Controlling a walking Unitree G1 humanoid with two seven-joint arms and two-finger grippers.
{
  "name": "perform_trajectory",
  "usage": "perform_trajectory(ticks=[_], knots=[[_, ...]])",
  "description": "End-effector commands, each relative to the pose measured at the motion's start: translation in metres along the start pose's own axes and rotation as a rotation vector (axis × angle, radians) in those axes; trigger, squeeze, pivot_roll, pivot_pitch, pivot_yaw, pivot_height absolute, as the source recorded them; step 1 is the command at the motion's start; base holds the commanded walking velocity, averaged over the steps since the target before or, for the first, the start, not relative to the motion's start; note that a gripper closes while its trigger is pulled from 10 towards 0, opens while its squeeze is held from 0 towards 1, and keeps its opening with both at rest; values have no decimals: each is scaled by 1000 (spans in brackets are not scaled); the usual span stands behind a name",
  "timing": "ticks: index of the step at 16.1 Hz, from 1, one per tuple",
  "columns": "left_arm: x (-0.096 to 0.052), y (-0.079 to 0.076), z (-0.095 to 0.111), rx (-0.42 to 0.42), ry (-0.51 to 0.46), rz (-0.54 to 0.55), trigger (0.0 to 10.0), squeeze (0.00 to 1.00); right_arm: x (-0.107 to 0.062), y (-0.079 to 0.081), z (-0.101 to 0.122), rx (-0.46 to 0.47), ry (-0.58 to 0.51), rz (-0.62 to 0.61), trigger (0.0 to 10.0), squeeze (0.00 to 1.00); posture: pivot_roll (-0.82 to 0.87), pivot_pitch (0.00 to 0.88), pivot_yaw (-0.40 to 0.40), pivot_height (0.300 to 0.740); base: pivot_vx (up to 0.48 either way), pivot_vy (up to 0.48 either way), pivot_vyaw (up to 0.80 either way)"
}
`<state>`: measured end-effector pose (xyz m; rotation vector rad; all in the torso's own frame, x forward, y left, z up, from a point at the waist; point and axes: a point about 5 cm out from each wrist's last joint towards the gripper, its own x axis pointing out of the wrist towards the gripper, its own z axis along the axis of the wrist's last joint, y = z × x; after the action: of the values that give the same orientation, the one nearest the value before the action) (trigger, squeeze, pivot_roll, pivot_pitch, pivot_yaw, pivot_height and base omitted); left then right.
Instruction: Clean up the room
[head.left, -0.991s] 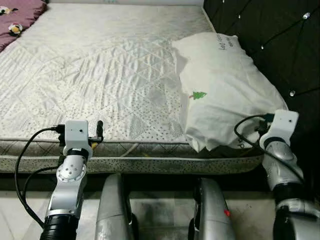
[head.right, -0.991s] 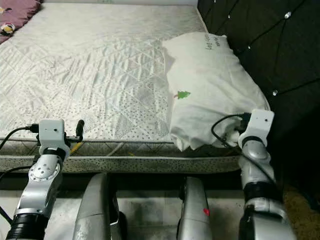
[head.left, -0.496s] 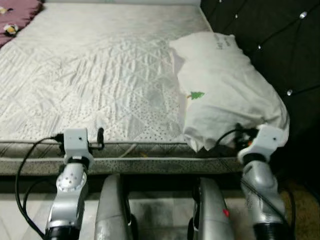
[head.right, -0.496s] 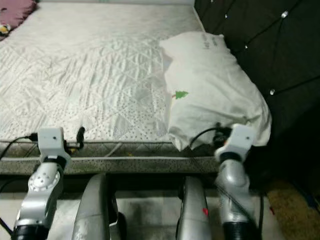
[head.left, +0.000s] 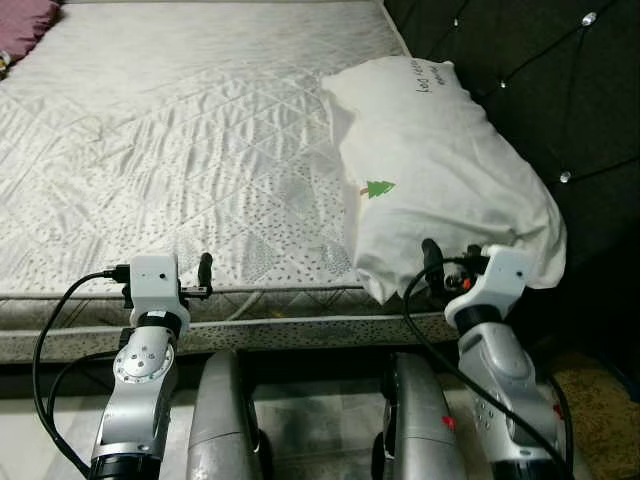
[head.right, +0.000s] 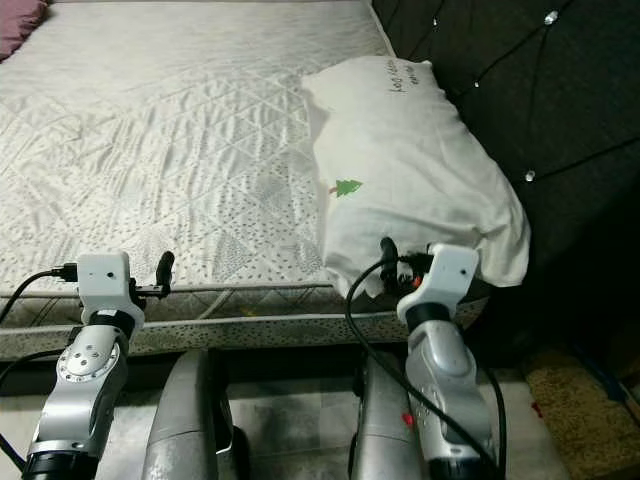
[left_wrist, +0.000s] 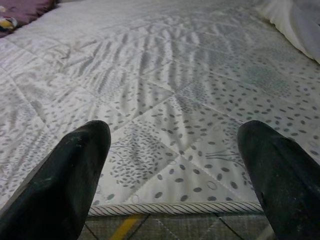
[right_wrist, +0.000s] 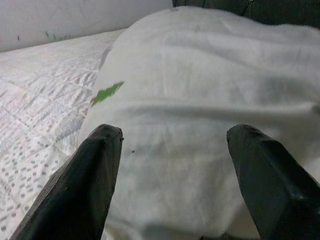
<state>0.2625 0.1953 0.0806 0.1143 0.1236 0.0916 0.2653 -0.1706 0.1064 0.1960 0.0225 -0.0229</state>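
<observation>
- Two eye views, one scene: bare quilted mattress (head.left: 200, 130) across the frame; white pillow (head.left: 440, 170) with a small green tree mark on the right side, lying against the dark tufted headboard (head.left: 540, 90), its near end overhanging the mattress edge. Purple cloth (head.left: 22, 18) at the far left corner. Left gripper (head.left: 205, 272) raised at the near mattress edge, well apart from the pillow. Right gripper (head.left: 432, 258) raised just before the pillow's near end; contact cannot be told.
- Left wrist view: both black fingers (left_wrist: 65, 175) spread wide, nothing between them, quilted cover and piped edge beyond.
- Right wrist view: fingers (right_wrist: 80, 185) spread wide, empty, the pillow's near face directly ahead between them.
- Status, as judged: the pillow appears the item in hand; it is not yet grasped, and the grasp and tidy placing remain. The purple cloth is untouched.
</observation>
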Motion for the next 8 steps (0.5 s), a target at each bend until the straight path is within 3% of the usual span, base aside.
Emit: perform_trajectory(ticks=[1, 8], knots=[[-3, 0, 1, 1, 0, -3, 10000, 0, 0, 1, 7, 10, -11, 11, 10000, 0, 17, 58, 21, 590, 0, 0, 0], [-2, -5, 2, -19, 5, -41, 10000, 0, 7, -1, 13, 16, -19, -1, 10000, 0, 13, 47, 21, 681, 0, 0, 0]])
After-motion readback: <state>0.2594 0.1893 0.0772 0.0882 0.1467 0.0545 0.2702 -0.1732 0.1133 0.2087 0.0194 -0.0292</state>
